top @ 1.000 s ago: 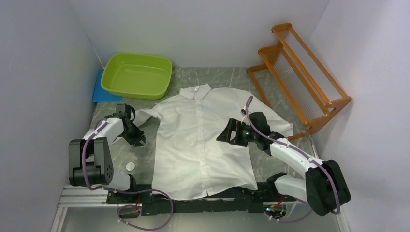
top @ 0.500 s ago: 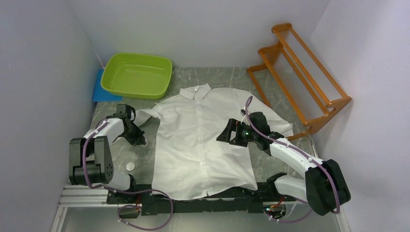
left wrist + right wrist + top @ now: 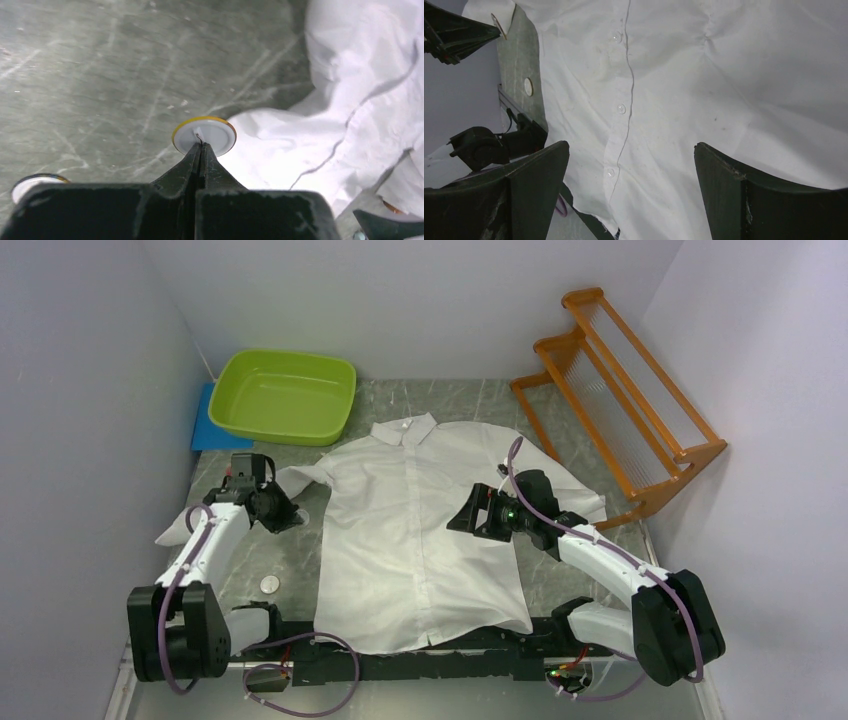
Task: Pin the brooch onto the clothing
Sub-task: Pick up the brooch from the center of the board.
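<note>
Between white walls (image 3: 400,300), a grey marbled table (image 3: 450,400) bears the shirt (image 3: 420,530).

top: overhead, far | wrists: close, facing down | shared: shirt (image 3: 410,530)

shirt (image 3: 420,530) white, brooch (image 3: 204,134) white with yellow rim — table (image 3: 460,400) grey-veined, basin (image 3: 285,398) lime, rack (image 3: 672,487) orange.

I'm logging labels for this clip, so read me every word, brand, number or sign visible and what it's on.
None can be read. The round white yellow-rimmed brooch in the left gripper shows a blank face; the white button-front shirt, lime green plastic basin and orange wooden rack carry no visible lettering.
</note>
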{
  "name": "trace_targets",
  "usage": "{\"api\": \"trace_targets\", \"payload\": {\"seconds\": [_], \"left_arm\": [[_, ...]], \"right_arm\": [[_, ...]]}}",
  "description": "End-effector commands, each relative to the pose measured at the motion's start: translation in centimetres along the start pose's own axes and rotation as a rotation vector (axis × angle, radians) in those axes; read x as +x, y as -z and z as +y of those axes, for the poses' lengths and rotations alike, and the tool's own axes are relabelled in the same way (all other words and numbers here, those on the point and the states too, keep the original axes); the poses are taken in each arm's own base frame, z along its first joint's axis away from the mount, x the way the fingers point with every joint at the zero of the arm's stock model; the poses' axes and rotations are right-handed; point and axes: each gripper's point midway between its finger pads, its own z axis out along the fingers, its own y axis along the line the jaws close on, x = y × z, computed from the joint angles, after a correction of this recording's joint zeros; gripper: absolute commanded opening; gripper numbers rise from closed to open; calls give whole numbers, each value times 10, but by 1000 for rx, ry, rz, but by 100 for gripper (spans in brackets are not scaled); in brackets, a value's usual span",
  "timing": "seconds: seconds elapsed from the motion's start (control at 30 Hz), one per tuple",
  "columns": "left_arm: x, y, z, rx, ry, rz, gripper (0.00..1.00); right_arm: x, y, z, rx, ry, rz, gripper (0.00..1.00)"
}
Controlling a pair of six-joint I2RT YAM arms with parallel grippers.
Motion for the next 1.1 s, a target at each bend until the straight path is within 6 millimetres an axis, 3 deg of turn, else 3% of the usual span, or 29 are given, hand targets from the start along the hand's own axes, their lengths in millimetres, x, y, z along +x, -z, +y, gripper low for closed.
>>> {"api": "trace_targets", "payload": {"seconds": [0.0, 0.2, 0.37, 0.53, 0.7, 1.07], "left_arm": [[6, 17, -42, 160, -89, 3, 3], [33, 17, -98, 286, -231, 45, 3], [79, 14, -145, 354, -381, 103, 3], [122, 9, -176, 363, -513, 148, 3], [157, 7, -193, 370, -597, 188, 3], [194, 12, -214, 412, -659, 238, 3]], "right_arm": [[-21, 1, 27, -77, 39, -52, 100], [-8, -11, 48, -157, 45, -3, 93], [3, -20, 67, -209, 63, 35, 90], [13, -30, 74, -230, 67, 63, 84], [19, -34, 76, -249, 49, 81, 75], [19, -44, 77, -247, 42, 100, 52]]}}
